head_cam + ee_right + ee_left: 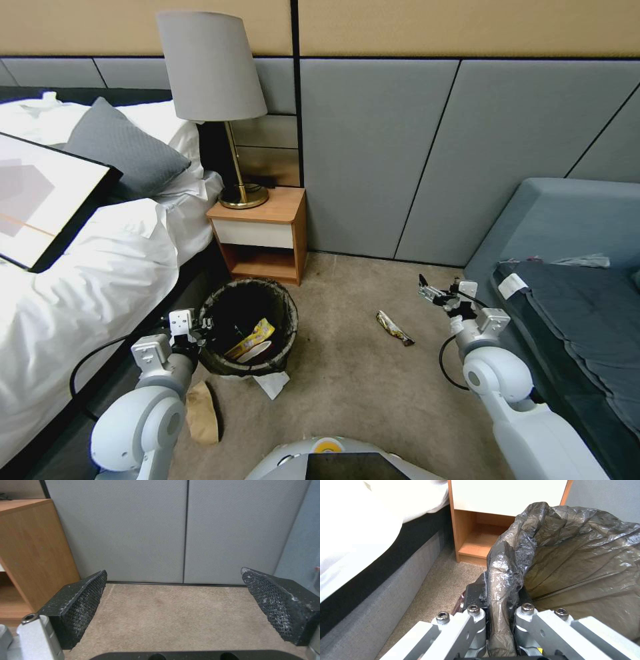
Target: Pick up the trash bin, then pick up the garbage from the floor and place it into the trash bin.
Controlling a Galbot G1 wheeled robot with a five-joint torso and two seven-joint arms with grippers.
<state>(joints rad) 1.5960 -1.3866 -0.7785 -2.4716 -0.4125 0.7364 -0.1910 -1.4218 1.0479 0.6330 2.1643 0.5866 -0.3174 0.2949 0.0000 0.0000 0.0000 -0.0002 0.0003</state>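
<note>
I have the bed along my left, the grey sofa on my right, and the nightstand with its lamp against the wall panel ahead. The trash bin stands on the carpet just in front of the nightstand, close beside the bed, with a yellow wrapper already lying inside it. My left gripper has its jaws clamped on the bin's left rim, the folded bag edge pinched between them. My right gripper hangs over bare carpet near the sofa, jaws wide apart and empty.

Garbage lies loose on the floor: a brown cardboard piece beside my left arm, a white tissue touching the bin's base, and a dark snack wrapper between bin and right gripper.

My worry is the grip. If the jaws hold mostly bag film and little plastic rim, lifting could pull the liner out or let the bin tilt and spill. The tissue may also be caught under the base.
</note>
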